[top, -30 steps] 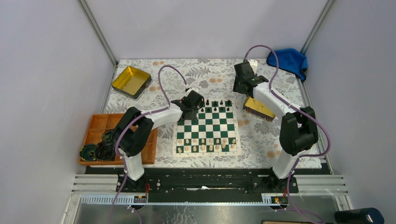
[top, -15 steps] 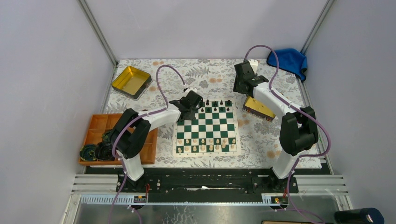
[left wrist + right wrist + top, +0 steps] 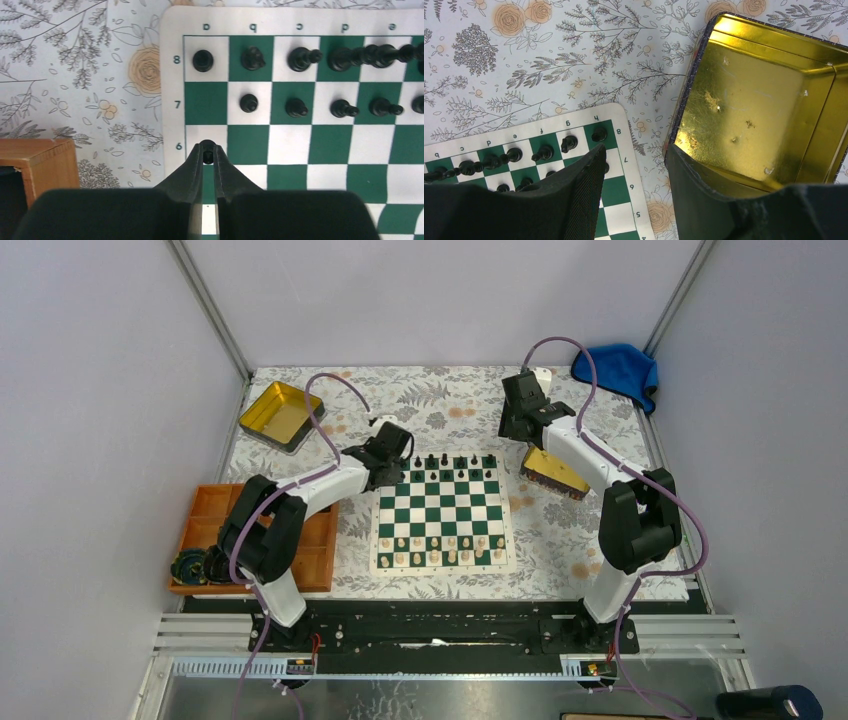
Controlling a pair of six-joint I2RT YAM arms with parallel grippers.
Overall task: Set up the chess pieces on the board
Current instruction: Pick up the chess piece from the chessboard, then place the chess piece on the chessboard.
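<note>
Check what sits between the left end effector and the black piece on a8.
Left wrist view: only bare board. Between the left end effector, gripping a pawn, and the a8 piece lies the green a7 square, unoccupied.

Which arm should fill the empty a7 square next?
Left. The left gripper holds a black piece in shut jaws just short of the a7 square on the board. The right gripper is open and empty at the gold tin, off the h-file side.

chess pieces (image 3: 296,107) on far rows of board (image 3: 443,515), tray (image 3: 212,502) left; tin (image 3: 553,472) right, cloth (image 3: 616,367) seemingly beyond
</note>
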